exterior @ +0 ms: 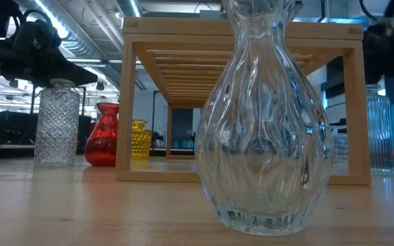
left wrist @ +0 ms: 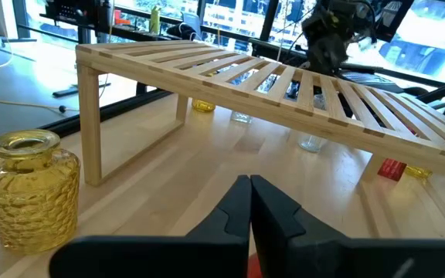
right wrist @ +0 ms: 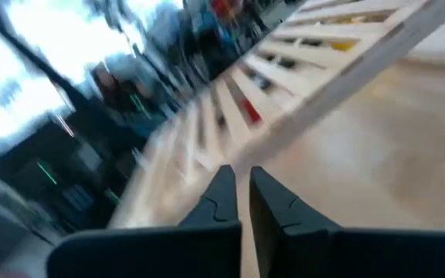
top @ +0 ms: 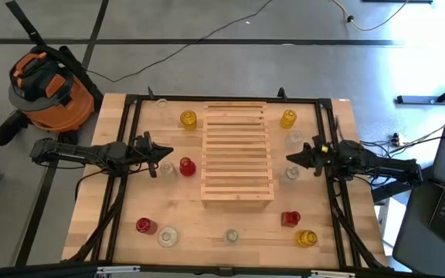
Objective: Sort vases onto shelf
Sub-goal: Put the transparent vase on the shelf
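Nothing is sorted yet: the shelf stands bare at the centre of the bench, and the vases sit scattered around it, yellow ones at upper left and upper right, red and clear ones along the sides and bottom. The left gripper waits at the shelf's left with jaws clenched on nothing, and the right gripper at its right is likewise shut and empty, so every vase is left to place.
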You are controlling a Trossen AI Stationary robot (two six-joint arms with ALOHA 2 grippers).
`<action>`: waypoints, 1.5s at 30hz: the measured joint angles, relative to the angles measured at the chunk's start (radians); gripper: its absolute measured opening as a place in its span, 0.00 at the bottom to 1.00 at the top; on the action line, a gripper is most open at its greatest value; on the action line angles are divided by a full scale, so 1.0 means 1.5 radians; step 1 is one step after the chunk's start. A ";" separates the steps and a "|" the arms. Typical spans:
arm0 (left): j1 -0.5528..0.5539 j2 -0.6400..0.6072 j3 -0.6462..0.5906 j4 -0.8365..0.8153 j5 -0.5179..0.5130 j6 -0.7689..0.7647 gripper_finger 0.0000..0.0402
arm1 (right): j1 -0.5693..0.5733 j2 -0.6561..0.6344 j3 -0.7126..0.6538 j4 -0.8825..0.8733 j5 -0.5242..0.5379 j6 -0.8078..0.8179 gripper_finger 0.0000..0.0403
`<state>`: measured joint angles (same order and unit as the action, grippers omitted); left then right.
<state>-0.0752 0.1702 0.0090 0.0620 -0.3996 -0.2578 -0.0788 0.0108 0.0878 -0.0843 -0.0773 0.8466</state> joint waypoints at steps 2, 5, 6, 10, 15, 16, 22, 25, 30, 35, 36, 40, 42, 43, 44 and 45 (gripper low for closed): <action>0.000 0.000 0.000 0.000 0.000 0.000 0.00 | 0.000 0.000 0.000 0.024 0.063 0.075 0.00; 0.000 0.000 0.000 0.000 0.000 0.000 0.00 | 0.000 0.000 0.000 0.051 0.172 0.172 0.00; 0.000 0.000 0.000 0.000 0.000 0.000 0.00 | 0.000 0.000 0.000 0.070 0.203 0.207 0.00; 0.000 0.000 0.000 0.000 0.000 0.000 0.00 | 0.000 0.001 0.000 0.142 0.350 0.323 0.00; 0.000 0.000 0.000 0.000 0.000 0.000 0.00 | 0.000 0.005 0.000 0.326 0.547 0.353 0.00; 0.000 0.000 0.000 0.000 0.000 0.000 0.00 | 0.000 0.014 0.001 0.397 0.563 0.331 0.00; 0.000 0.000 0.000 0.000 0.000 0.000 0.00 | 0.000 0.135 0.122 0.695 0.473 0.038 0.00; 0.000 0.000 0.000 0.000 0.000 0.000 0.00 | 0.000 0.220 0.267 0.654 0.369 -0.059 0.00; 0.000 0.000 0.000 0.000 0.000 0.000 0.00 | 0.000 0.396 0.551 0.462 0.138 -0.114 0.00; 0.000 0.000 0.000 0.001 0.000 0.000 0.00 | 0.001 0.619 0.846 0.199 -0.029 -0.123 0.00; 0.000 0.000 0.000 0.005 -0.001 -0.001 0.00 | 0.001 0.664 0.903 0.151 -0.058 -0.133 0.00; 0.000 0.000 0.000 0.073 0.023 -0.188 0.00 | 0.001 0.857 1.114 -0.017 -0.177 -0.166 0.00; 0.000 0.000 0.000 0.129 0.023 -0.299 0.00 | 0.000 0.950 1.206 -0.092 -0.234 -0.183 0.00; 0.000 0.000 0.000 0.154 0.017 -0.348 0.00 | 0.000 0.990 1.246 -0.125 -0.256 -0.186 0.00; 0.000 0.000 0.000 0.180 0.013 -0.398 0.00 | 0.000 1.029 1.286 -0.165 -0.274 -0.191 0.00; 0.000 0.000 0.000 0.211 0.012 -0.441 0.00 | -0.001 1.061 1.322 -0.197 -0.283 -0.203 0.00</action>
<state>-0.0750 0.1699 0.0090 0.3783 -0.3822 -0.9195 -0.0798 1.6026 2.0714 -0.3799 -0.5022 0.5418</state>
